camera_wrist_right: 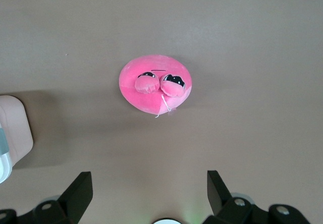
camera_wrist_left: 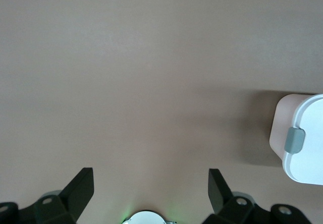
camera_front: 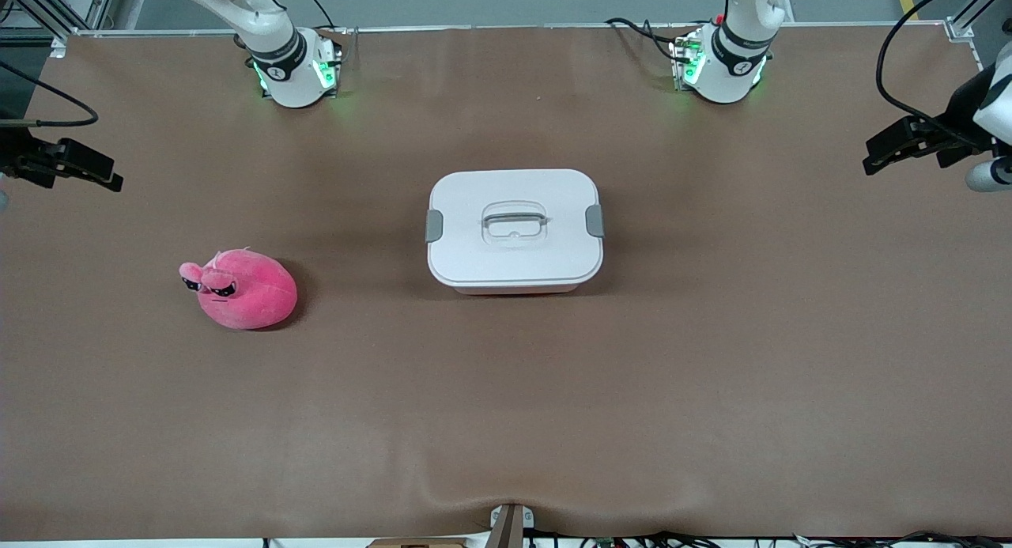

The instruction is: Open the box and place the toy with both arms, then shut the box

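Box (camera_front: 515, 230) sits closed at the middle of the table (camera_front: 711, 390), its white lid (camera_front: 514, 251) seated on the pink tub, a grey clip (camera_front: 434, 225) on each end and the recessed handle (camera_front: 515, 218) on top. Toy (camera_front: 241, 288) lies on the table toward the right arm's end from the box, a little nearer the front camera than the box and well apart from it; its sunglass eyes point away from the box. Left gripper (camera_front: 897, 148) hangs in the air past the box toward the left arm's end of the table, fingers (camera_wrist_left: 79, 189) spread wide and holding nothing. Right gripper (camera_front: 75, 168) hangs toward the right arm's end, high over the table on the arm bases' side of the toy, fingers (camera_wrist_right: 78, 192) likewise parted and empty. Neither gripper touches box or toy.
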`<action>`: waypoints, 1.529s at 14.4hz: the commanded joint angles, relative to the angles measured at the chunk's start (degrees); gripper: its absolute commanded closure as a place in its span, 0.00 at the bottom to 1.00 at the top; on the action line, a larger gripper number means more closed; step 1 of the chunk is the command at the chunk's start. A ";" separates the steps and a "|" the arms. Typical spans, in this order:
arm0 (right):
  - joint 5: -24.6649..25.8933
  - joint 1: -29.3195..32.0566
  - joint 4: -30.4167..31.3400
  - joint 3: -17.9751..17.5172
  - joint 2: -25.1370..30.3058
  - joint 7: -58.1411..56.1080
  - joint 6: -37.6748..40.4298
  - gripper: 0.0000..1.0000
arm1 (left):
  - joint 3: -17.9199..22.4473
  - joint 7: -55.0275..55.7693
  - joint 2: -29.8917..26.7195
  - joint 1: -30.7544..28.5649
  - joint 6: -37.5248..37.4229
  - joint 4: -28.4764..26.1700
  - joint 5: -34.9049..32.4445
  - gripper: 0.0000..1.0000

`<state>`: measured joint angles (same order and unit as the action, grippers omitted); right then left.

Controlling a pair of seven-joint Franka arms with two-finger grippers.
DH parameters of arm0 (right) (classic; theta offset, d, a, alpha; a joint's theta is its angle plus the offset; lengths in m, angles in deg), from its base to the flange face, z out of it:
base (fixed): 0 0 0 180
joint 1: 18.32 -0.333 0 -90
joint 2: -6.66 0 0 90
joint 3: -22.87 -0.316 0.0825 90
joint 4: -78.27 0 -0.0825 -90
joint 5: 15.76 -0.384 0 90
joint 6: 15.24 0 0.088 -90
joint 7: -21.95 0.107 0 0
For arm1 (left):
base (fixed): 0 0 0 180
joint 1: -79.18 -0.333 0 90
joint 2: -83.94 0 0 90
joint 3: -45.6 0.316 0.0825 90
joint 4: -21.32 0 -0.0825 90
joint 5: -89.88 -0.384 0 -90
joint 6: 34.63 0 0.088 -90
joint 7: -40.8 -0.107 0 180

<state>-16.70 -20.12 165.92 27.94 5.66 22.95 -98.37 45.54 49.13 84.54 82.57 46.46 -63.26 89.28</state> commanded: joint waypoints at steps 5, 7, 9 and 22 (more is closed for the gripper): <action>0.15 -0.83 -0.02 0.20 0.03 0.58 -0.18 0.00 | 0.50 -1.74 -0.25 -0.48 -1.03 0.47 -0.46 0.00; 0.15 -0.84 -0.11 0.20 0.03 0.58 -0.18 0.00 | 0.50 -1.56 0.11 -0.57 -0.94 0.47 -0.63 0.00; 0.32 -0.92 -0.19 0.20 -0.05 0.58 -0.27 0.00 | 1.20 -1.04 1.06 -0.83 -0.85 0.47 -0.81 0.00; 0.32 -0.66 -0.46 0.20 -1.02 0.58 -1.76 0.00 | -1.08 20.83 3.26 1.54 -0.76 0.38 -0.63 0.00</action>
<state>-16.70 -20.34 165.92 27.88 4.68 22.95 -100.15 45.16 66.14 86.89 83.62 46.18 -63.40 88.78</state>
